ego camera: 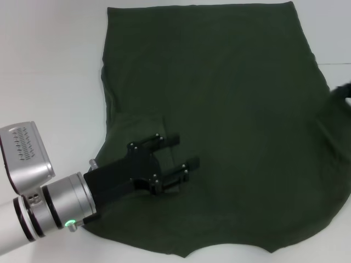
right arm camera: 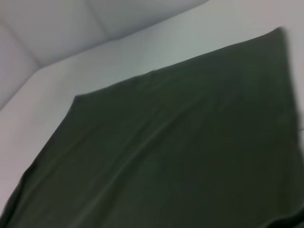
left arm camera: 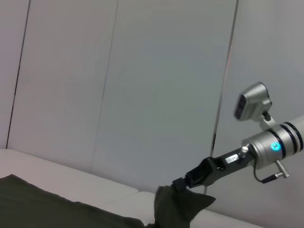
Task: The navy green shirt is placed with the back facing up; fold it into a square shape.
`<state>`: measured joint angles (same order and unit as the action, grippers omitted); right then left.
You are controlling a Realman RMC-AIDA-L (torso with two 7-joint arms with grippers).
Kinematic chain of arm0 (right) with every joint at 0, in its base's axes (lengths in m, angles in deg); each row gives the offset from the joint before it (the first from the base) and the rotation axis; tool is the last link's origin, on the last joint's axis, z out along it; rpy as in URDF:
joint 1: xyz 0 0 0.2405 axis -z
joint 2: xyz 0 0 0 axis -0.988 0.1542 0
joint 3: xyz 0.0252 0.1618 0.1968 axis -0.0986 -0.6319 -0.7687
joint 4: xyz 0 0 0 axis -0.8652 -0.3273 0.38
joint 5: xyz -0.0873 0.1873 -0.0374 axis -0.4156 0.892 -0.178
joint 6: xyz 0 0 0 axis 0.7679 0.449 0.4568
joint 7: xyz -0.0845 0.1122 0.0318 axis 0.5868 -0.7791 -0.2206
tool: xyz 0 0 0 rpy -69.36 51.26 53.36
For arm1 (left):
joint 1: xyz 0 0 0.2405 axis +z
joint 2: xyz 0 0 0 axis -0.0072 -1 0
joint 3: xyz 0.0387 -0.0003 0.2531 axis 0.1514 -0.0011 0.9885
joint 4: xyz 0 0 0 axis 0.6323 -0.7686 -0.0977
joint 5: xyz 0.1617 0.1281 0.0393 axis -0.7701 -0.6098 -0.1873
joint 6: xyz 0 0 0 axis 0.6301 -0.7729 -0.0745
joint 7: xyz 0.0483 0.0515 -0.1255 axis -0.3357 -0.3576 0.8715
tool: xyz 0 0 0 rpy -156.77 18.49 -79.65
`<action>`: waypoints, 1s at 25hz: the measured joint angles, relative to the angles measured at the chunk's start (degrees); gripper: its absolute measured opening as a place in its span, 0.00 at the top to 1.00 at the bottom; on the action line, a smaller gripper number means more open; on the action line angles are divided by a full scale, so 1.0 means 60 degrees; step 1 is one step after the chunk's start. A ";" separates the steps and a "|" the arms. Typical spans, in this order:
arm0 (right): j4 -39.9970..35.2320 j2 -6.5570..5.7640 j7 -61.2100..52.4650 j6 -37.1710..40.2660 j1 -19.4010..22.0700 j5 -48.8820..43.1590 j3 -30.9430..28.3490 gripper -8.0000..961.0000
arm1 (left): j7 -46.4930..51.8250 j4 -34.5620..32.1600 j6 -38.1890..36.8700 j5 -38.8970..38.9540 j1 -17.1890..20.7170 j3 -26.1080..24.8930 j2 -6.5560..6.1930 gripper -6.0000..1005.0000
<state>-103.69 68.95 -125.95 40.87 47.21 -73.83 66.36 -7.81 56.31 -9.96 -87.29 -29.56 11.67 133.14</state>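
Left gripper [ego camera: 178, 153]: my left claw hovers low over the near-left part of the navy green shirt [ego camera: 230, 109]. Its two black fingers [ego camera: 169, 139] stand parted, pointing toward the shirt's centre, and nothing is between them.

Right gripper [left arm camera: 183, 183]: at the shirt's right edge. The left wrist view shows it closed on a raised bunch of shirt fabric. In the head view only a dark tip shows at the frame's right margin.

Shirt position: spread across the white table [ego camera: 49, 71], with one straight edge far from me and an uneven edge near me. The left side appears already turned inward, judging by the crease just beyond my left fingers.

Shirt relative to left claw: fabric lies directly beneath and all around the fingers. The shirt's left border is just beside my wrist. I cannot tell whether the fingertips touch the cloth.

Risk 1: uneven fold. Cause: my right claw lifting its edge while my left holds nothing, so the cloth may drag sideways.

Risk 2: pinching two layers. Cause: closing my left fingers over the turned-in fabric.

Risk 3: slip at the right claw. Cause: a bunched, shallow hold on soft fabric.
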 joint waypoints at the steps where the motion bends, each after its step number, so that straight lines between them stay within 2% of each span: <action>1: 0.0000 0.0060 -0.0027 -0.0014 -0.0096 0.0000 0.0160 0.93 | 0.0010 -0.0006 -0.0001 -0.0001 0.0000 0.0000 -0.0011 0.31; 11: 0.0188 0.0720 -0.0041 -0.0778 -0.1134 0.0004 0.0838 0.93 | 0.0015 -0.0021 0.0074 -0.0004 0.0000 0.0000 -0.0026 0.31; 17: 0.0220 0.1179 0.0062 -0.1292 -0.1305 0.0034 0.1460 0.92 | 0.0015 -0.0016 0.0138 -0.0005 -0.0018 0.0000 -0.0026 0.31; 21: 0.0145 0.1212 -0.0042 -0.1318 -0.1244 0.0035 0.1628 0.92 | 0.0015 -0.0011 0.0199 -0.0004 -0.0036 0.0001 -0.0026 0.31; 24: 0.0130 0.1051 -0.0380 -0.1207 -0.1093 0.0034 0.1614 0.68 | 0.0015 -0.0014 0.0202 -0.0004 -0.0022 0.0000 -0.0026 0.31; 25: 0.0125 0.0980 -0.0486 -0.1179 -0.1034 0.0032 0.1631 0.63 | 0.0015 -0.0023 0.0202 -0.0004 -0.0012 0.0001 -0.0025 0.31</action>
<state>-102.94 74.84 -128.87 33.80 41.01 -73.63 76.15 -7.72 56.17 -8.75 -87.31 -29.63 11.67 132.99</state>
